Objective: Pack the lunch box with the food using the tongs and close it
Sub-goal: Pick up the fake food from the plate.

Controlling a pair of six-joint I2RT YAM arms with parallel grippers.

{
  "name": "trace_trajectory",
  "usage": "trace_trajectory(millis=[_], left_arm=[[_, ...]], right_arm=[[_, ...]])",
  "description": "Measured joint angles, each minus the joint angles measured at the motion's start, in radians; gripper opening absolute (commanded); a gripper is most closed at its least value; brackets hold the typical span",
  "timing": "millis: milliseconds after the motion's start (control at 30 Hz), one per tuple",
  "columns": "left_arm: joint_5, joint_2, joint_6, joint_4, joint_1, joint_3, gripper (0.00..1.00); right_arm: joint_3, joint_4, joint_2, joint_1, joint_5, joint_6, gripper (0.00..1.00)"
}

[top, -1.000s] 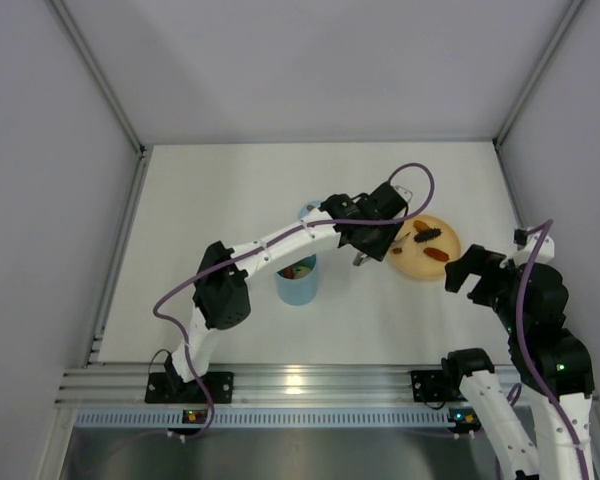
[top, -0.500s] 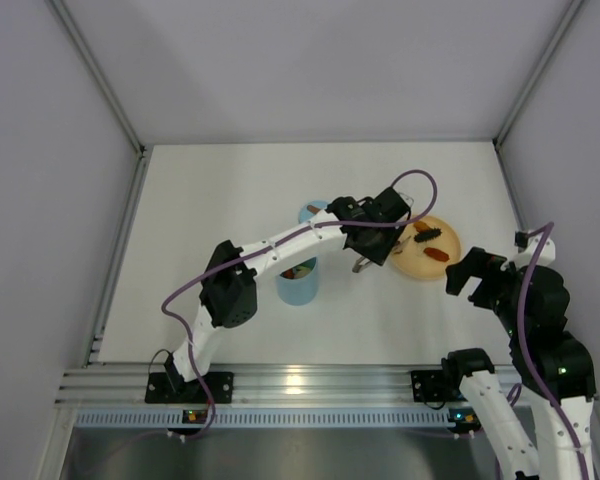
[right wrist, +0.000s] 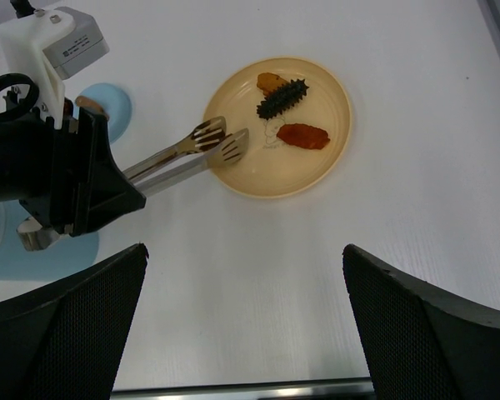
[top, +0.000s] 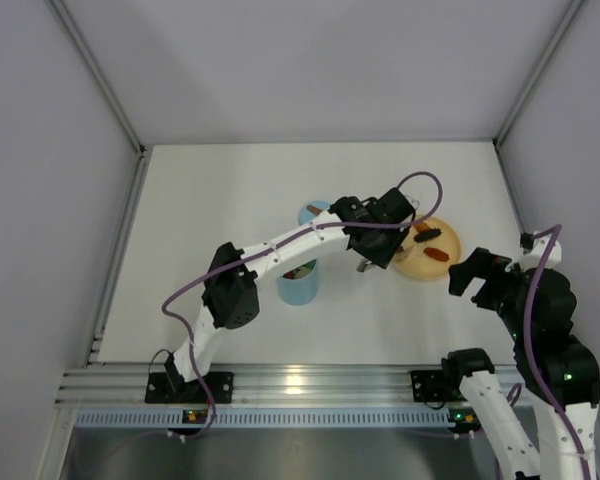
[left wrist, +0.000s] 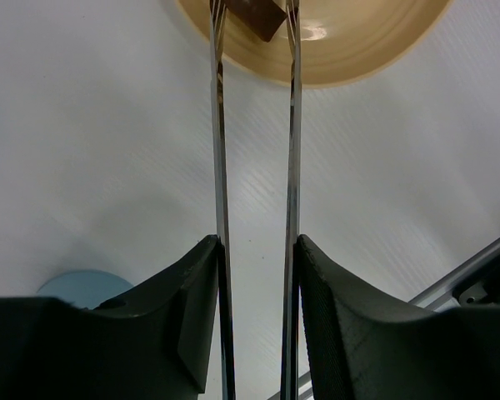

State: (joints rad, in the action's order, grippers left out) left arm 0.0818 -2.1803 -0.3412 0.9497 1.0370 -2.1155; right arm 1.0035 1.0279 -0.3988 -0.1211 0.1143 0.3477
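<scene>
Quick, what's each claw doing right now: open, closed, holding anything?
Left claw: closed on the tongs.
Right claw: open, holding nothing.

Silvery tongs (right wrist: 183, 154) tips apart nr 3 food pcs (right wrist: 282, 98); blue tub (top: 298, 288) upright, lid (right wrist: 110, 107) nearby.

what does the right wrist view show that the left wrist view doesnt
Only the right wrist view: an orange piece, a dark spiky piece and a red piece of food, whole, on the orange-yellow plate. Only the left wrist view: the left gripper's fingers pressing the tongs' two arms, close up. Both: the tongs reaching over the plate's rim.
</scene>
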Motion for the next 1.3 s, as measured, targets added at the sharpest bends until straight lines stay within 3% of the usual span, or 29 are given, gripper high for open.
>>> trace_trajectory(millis=[433,800,1300], left_arm=[[-0.018,-0.044,0.018,0.046,0.019,-0.042,0.46],[-0.018,-0.054,0.028,0.046,0.019,-0.043,0.32],[0.013,-0.012,0.056,0.036,0.019,-0.051,0.29]], right_arm=[[0.001,0.006,0.001,0.000,0.002,-0.006,1.00],[0.019,0.011,-0.001,0.000,0.009,-0.007,0.99],[0.027,0.010,-0.005,0.000,0.016,-0.007,0.99]])
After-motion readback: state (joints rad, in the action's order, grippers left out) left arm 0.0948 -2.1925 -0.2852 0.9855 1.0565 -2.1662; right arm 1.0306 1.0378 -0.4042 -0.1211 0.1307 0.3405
